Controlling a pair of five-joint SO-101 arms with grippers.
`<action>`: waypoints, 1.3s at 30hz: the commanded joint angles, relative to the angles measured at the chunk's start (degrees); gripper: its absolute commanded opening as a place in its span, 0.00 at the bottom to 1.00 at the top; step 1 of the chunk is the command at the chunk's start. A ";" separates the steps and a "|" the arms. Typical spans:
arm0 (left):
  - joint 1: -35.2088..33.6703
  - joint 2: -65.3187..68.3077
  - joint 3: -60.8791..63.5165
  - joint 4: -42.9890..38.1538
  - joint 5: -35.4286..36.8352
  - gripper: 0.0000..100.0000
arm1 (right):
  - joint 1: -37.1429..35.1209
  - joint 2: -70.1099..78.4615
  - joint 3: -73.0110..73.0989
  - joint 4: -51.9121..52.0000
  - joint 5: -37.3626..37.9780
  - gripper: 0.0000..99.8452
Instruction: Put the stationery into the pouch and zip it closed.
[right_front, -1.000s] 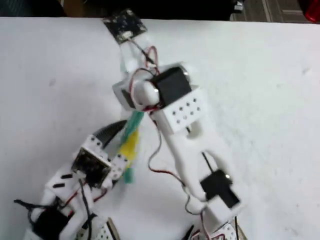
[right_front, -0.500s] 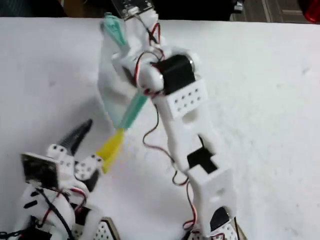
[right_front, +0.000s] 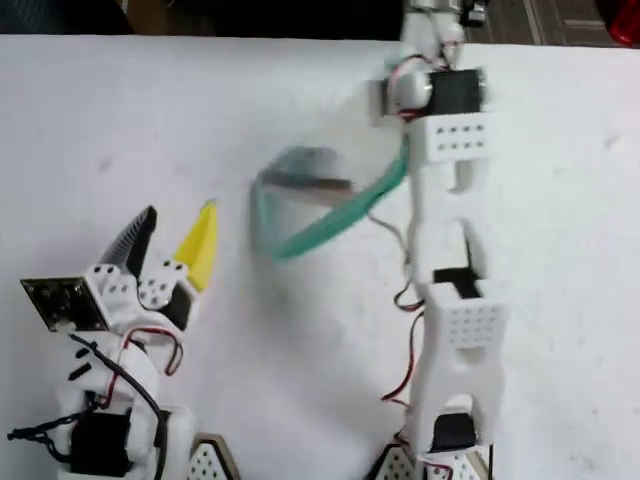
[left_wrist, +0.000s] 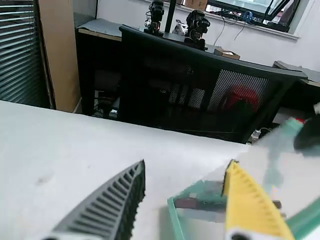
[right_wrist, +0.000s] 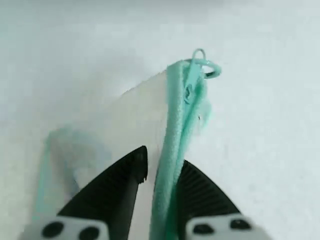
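A translucent pouch (right_front: 300, 180) with a teal zipper edge (right_front: 335, 225) lies mid-table, one end lifted toward the right arm (right_front: 445, 100). A dark item (right_front: 325, 186) shows through it. In the right wrist view my right gripper (right_wrist: 160, 162) is shut on the teal zipper strip (right_wrist: 182, 110), whose ring pull (right_wrist: 202, 64) sticks out beyond the fingertips. My left gripper (right_front: 180, 215) stands open near the table's left front, a black finger and a yellow finger (right_front: 200, 245) spread apart, clear of the pouch. In the left wrist view that gripper (left_wrist: 185, 167) faces the pouch (left_wrist: 200, 206).
The white table (right_front: 560, 250) has its far edge along the top of the high view. A black mesh chair (left_wrist: 200, 90) stands just beyond that edge. Both arm bases sit at the front edge (right_front: 450, 450).
The right arm swung from the centre-left to the right, carrying the pouch with it. The left gripper came off the pouch, drew back toward the front left, and now stands open.
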 joint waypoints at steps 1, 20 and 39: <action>-0.31 0.31 -0.09 -2.02 0.62 0.27 | 0.92 -0.13 8.18 1.19 2.73 0.02; 1.80 0.40 2.37 -4.66 0.26 0.27 | 3.21 -8.40 35.16 -7.16 -2.20 0.15; 1.54 5.85 -26.81 19.25 -26.02 0.09 | 3.65 -47.08 27.96 1.36 12.04 0.09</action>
